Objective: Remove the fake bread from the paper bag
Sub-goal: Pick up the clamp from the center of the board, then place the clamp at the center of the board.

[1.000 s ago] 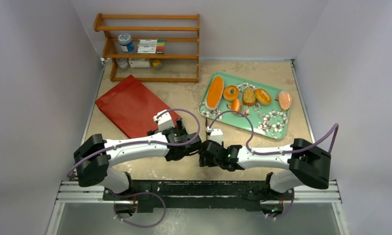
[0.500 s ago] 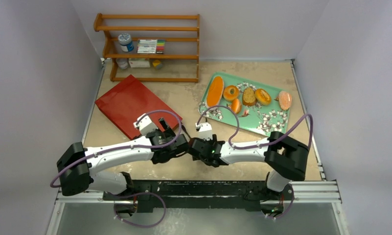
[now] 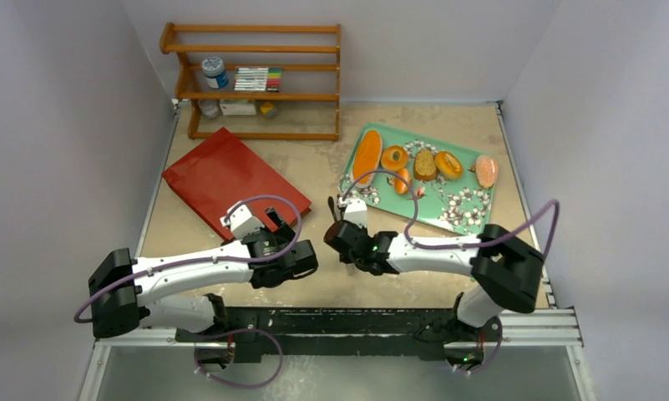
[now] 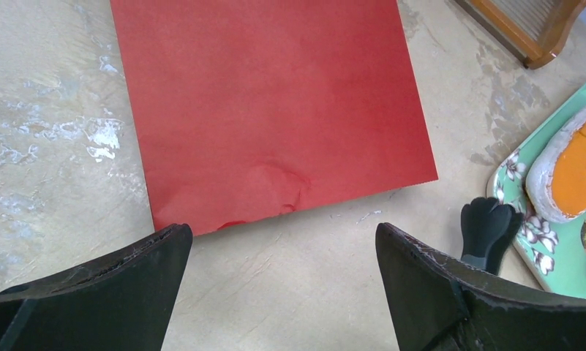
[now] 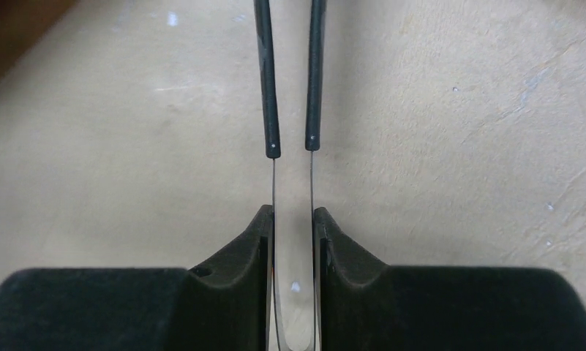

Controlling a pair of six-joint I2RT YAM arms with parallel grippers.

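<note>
Worktop (image 3: 314,167): fake bread (image 3: 367,157) on tray (image 3: 456,209), paper bag (image 3: 226,180) flat; left jaws wide, right jaws clamp tongs (image 5: 265,73); I'd probe the bag next.

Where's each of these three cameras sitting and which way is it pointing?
Top: high behind the bases, looking down at the table; left arm and right arm show.
Left wrist: on the left arm, facing the red bag and tray; the open left fingers frame it.
Right wrist: on the right arm, facing bare tabletop; the right fingers pinch tongs.
Shared: top and left wrist both show bag, tray and the tongs' black tips.
</note>
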